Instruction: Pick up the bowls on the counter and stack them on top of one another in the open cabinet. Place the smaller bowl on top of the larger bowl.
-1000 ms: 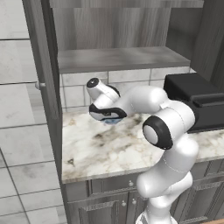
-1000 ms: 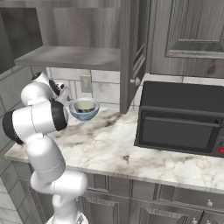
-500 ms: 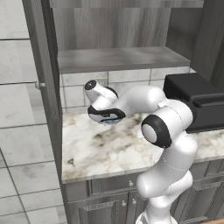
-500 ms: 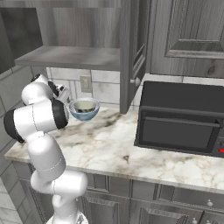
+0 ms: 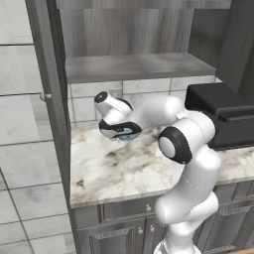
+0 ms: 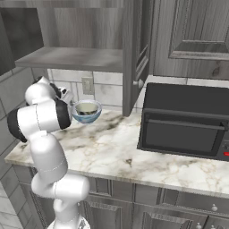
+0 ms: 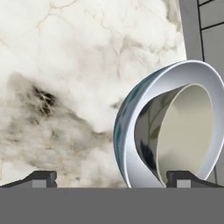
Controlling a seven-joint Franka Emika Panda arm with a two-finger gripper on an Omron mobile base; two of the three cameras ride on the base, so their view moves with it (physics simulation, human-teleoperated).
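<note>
Little has changed in the last second: the arm has only crept a touch further along the wall side of the counter [image 6: 112,147], and the bowls have not moved at all. The gripper [image 7: 113,179] is spread wide and holds nothing, just as it was a moment ago. From the hand view its fingertips [image 7: 41,178] stand on either side of the near wall of the larger bowl [image 7: 131,131], one outside the blue patterned skin and the other over the hollow, so this looks like the last of the lining-up before a pinch on the rim. The larger bowl sits at the back of the counter, close to the tiled wall and below the shelf of the open cabinet [image 5: 129,67]. A greyer wall with a pale middle shows inside it, which seems to be the smaller bowl [image 7: 183,131] already nested there, though I cannot be sure. If so, lifting both together onto the shelf would finish the job; the shelf is bare so far.
</note>
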